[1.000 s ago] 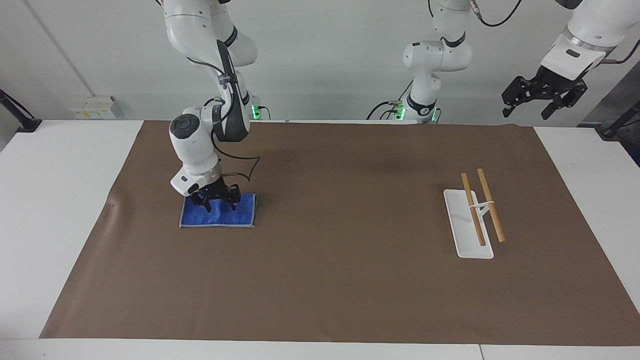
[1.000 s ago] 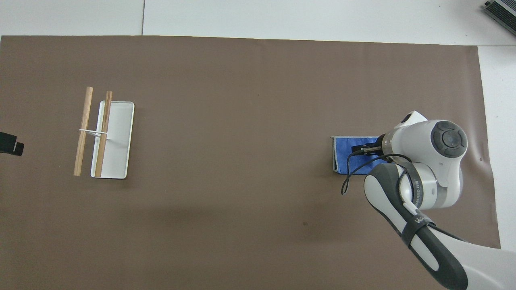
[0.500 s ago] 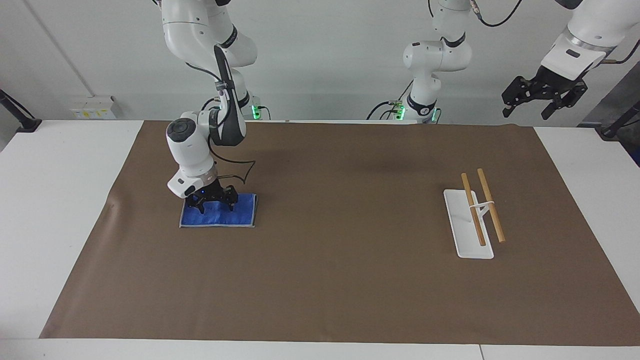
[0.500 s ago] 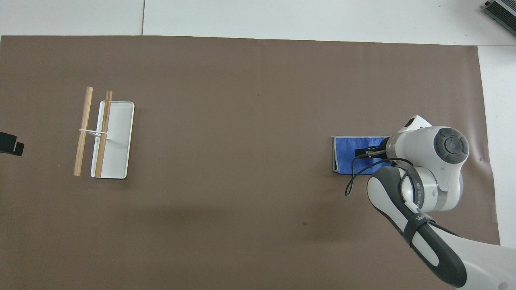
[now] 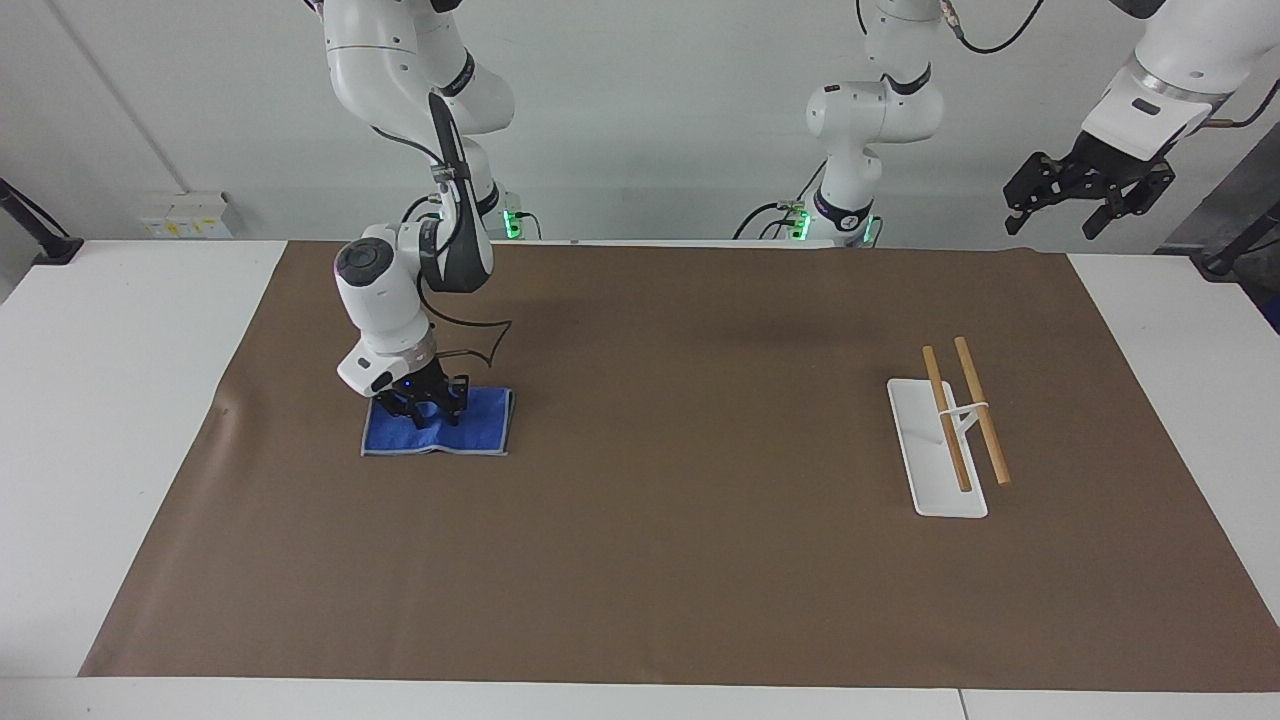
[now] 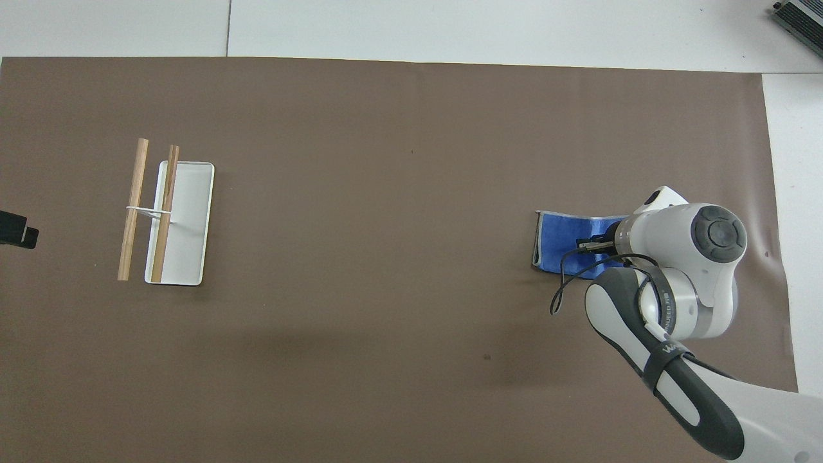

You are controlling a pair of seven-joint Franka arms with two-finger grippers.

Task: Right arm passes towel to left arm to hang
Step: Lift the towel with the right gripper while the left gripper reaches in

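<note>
The blue towel [image 5: 475, 428] lies on the brown mat toward the right arm's end of the table, its middle bunched up into a ridge. My right gripper [image 5: 425, 410] stands down on it, its fingers half open and still closing on the cloth. From overhead the right arm's wrist covers much of the towel [image 6: 556, 241], and only the right gripper's [image 6: 588, 244] tips show. My left gripper [image 5: 1055, 215] waits open and empty, high in the air at the left arm's end of the table. Only its dark tip [image 6: 16, 229] shows at the edge of the overhead view.
A white rack base [image 5: 925, 455] with two wooden rods [image 5: 982, 410] on a stand sits on the mat [image 5: 680, 560] toward the left arm's end. The same rack [image 6: 189, 218] shows in the overhead view. A loose black cable [image 6: 559, 283] hangs from the right wrist.
The right gripper came down onto the towel and closed partway, pulling the cloth into a ridge and drawing its edges inward. The left arm has not moved.
</note>
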